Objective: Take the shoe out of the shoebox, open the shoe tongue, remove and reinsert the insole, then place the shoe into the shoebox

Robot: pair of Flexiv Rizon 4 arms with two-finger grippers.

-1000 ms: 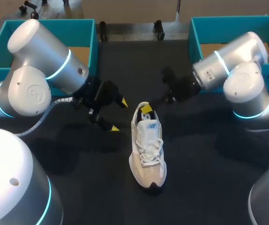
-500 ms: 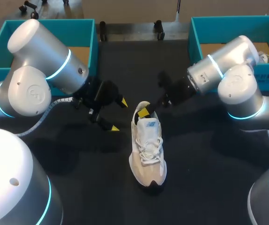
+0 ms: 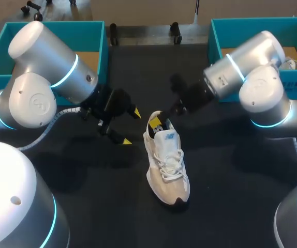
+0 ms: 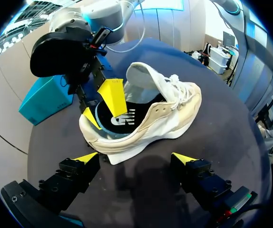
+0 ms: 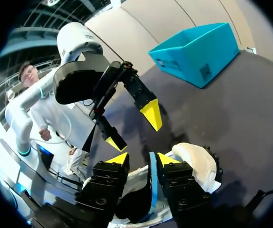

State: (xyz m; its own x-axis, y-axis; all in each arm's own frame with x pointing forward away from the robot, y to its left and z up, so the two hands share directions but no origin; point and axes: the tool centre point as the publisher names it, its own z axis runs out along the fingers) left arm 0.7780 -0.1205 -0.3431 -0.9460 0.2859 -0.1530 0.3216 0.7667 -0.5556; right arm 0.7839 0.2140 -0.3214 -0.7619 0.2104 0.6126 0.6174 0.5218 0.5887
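A cream laced shoe [image 3: 166, 163] lies on the dark table, toe toward me and heel opening away. Its black insole with a blue edge [image 4: 112, 121] shows inside the heel. My right gripper [image 3: 161, 124] dips into the heel opening. In the right wrist view its fingers [image 5: 143, 159] straddle the insole's blue edge [image 5: 151, 185], one finger against it and the other apart, so it is open. My left gripper [image 3: 129, 126] hangs open just left of the heel. In the left wrist view [image 4: 135, 159] the shoe [image 4: 165, 118] lies ahead of it, untouched.
A teal shoebox [image 3: 94, 31] stands at the back left behind my left arm. A second teal box [image 3: 216, 39] stands at the back right with something pale [image 3: 296, 64] in it. Bare dark tabletop surrounds the shoe.
My right gripper pushed left and deeper into the heel, and its fingers have spread apart. The shoe swung, its toe shifting right. My left arm stayed put.
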